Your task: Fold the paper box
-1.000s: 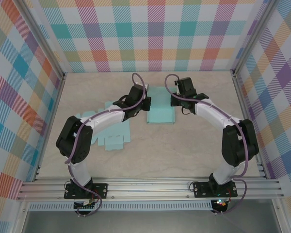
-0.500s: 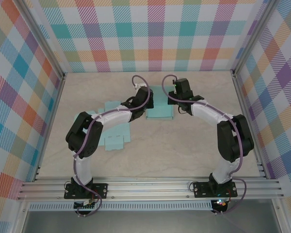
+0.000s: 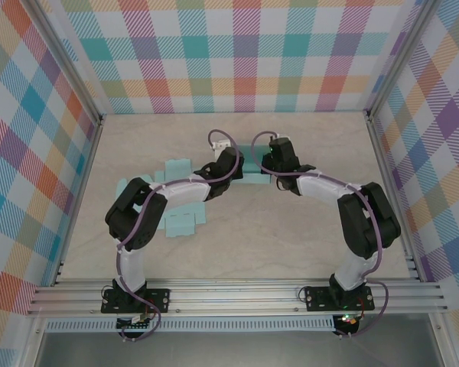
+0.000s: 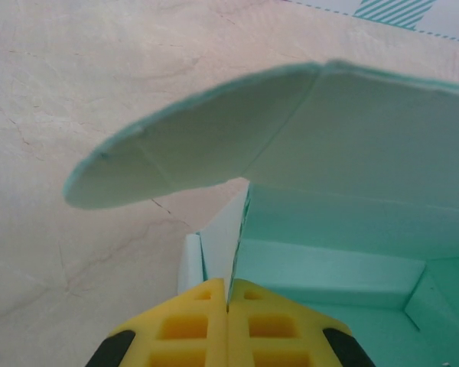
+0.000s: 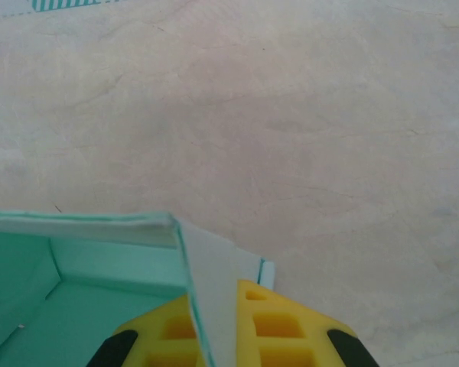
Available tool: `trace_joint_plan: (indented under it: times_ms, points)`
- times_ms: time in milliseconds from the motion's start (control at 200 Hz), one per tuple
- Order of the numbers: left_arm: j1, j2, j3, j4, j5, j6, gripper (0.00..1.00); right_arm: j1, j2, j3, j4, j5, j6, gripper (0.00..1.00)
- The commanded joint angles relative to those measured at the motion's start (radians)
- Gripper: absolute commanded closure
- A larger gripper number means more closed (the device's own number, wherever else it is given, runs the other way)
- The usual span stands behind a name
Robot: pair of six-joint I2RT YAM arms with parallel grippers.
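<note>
Teal paper box (image 3: 252, 162) held from both sides.
Left gripper (image 4: 228, 294) and right gripper (image 5: 214, 302) each pinch one wall.

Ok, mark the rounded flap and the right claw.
Rounded flap (image 4: 183, 153): left wrist view, flap's underside centre.
Right claw (image 5: 213, 294): right wrist view, between fingertips pinching the box wall (image 5: 214, 256).

Bright, even light; paper box (image 4: 352, 130) slightly blurred close-up.

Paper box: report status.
Left gripper shut on box wall. Right gripper shut on opposite wall. Box partly folded. Flat teal sheet lies aside.
</note>
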Motion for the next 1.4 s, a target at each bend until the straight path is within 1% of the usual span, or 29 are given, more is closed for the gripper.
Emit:
trace_joint_plan:
  times_ms: [0, 165, 305, 565, 605, 690, 895, 1055, 1210, 1355, 1375, 1395]
  points:
    - [-0.028, -0.026, -0.041, -0.016, 0.040, -0.031, 1.00, 0.031, -0.033, -0.032, 0.026, -0.042, 0.045, 0.98]
    - [-0.031, -0.042, -0.080, -0.012, 0.026, -0.043, 1.00, 0.045, -0.056, -0.078, 0.031, -0.036, 0.046, 0.98]
    - [-0.032, -0.067, -0.134, -0.002, 0.016, -0.058, 1.00, 0.054, -0.091, -0.156, 0.066, -0.042, 0.042, 0.98]
    - [-0.036, -0.123, -0.275, 0.097, 0.064, -0.105, 1.00, 0.078, -0.138, -0.313, 0.171, -0.040, 0.036, 0.98]
    - [-0.036, -0.136, -0.300, 0.113, 0.068, -0.115, 0.95, 0.083, -0.144, -0.332, 0.187, -0.031, 0.034, 0.98]
    - [-0.036, -0.171, -0.340, 0.138, 0.082, -0.123, 0.80, 0.093, -0.155, -0.365, 0.210, -0.006, 0.021, 0.98]
    - [-0.040, -0.266, -0.406, 0.135, 0.113, -0.154, 0.48, 0.111, -0.165, -0.416, 0.263, 0.055, -0.017, 0.98]
    - [-0.045, -0.351, -0.465, 0.137, 0.136, -0.192, 0.33, 0.122, -0.162, -0.432, 0.274, 0.082, -0.036, 0.98]
    - [-0.055, -0.441, -0.506, 0.117, 0.155, -0.194, 0.16, 0.133, -0.162, -0.433, 0.273, 0.091, -0.053, 0.97]
    - [-0.068, -0.530, -0.536, 0.088, 0.176, -0.188, 0.06, 0.143, -0.172, -0.435, 0.261, 0.103, -0.065, 0.97]
    - [-0.068, -0.547, -0.540, 0.083, 0.179, -0.186, 0.03, 0.145, -0.175, -0.435, 0.260, 0.105, -0.067, 0.97]
    - [-0.071, -0.562, -0.543, 0.078, 0.179, -0.183, 0.02, 0.146, -0.178, -0.435, 0.256, 0.105, -0.069, 0.96]
